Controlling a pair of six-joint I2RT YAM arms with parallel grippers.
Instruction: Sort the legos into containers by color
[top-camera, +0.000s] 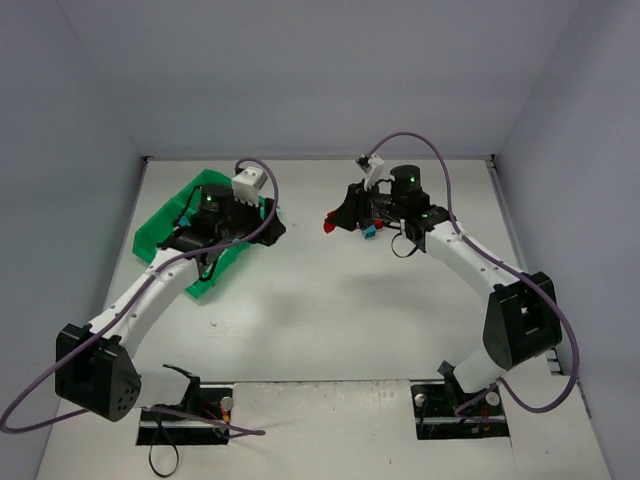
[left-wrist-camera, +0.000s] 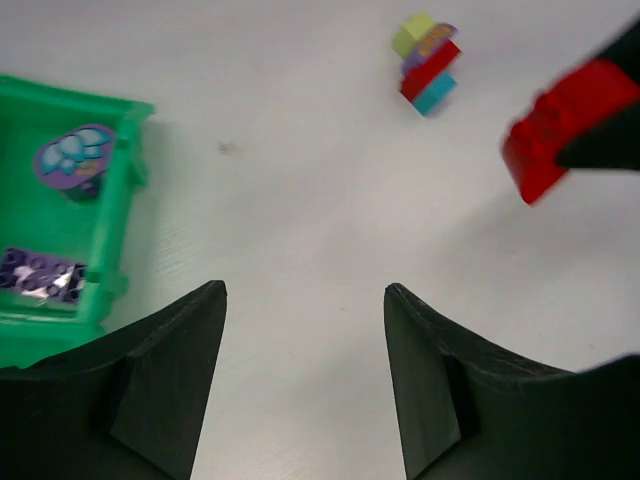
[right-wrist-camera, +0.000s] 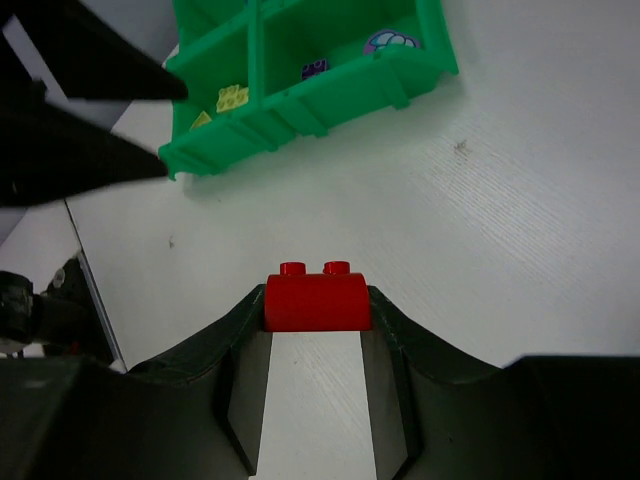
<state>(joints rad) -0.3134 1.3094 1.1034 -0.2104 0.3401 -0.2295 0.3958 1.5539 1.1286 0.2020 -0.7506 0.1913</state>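
- Table (top-camera: 330, 320): a white surface closed in by grey walls on the left, back and right. Both arm bases sit at the near edge.
- Tray (top-camera: 160, 225): it lies at the left rear of the table, turned at an angle to the table edges. The left arm reaches over it.
- Open room: a broad bare stretch of table lies between the tray's outer wall and the loose bricks (left-wrist-camera: 428, 62). This small cluster of yellow-green, purple, red and cyan pieces lies well apart from the tray.
- Left gripper (left-wrist-camera: 305, 295): the fingers stand wide apart with only bare table between them. It holds and touches nothing, and sits just beyond the tray's corner.
- Right gripper (right-wrist-camera: 317, 312): the fingers are closed on both ends of a red brick (right-wrist-camera: 318, 295), studs facing up, with the brick at the fingertips. It points toward the tray, across open table.
- Tray contents: a purple brick (left-wrist-camera: 42, 275) and a purple rounded piece (left-wrist-camera: 73, 155) lie in the corner compartment nearest the open table. A yellow brick (right-wrist-camera: 232, 97) lies in the adjoining compartment.
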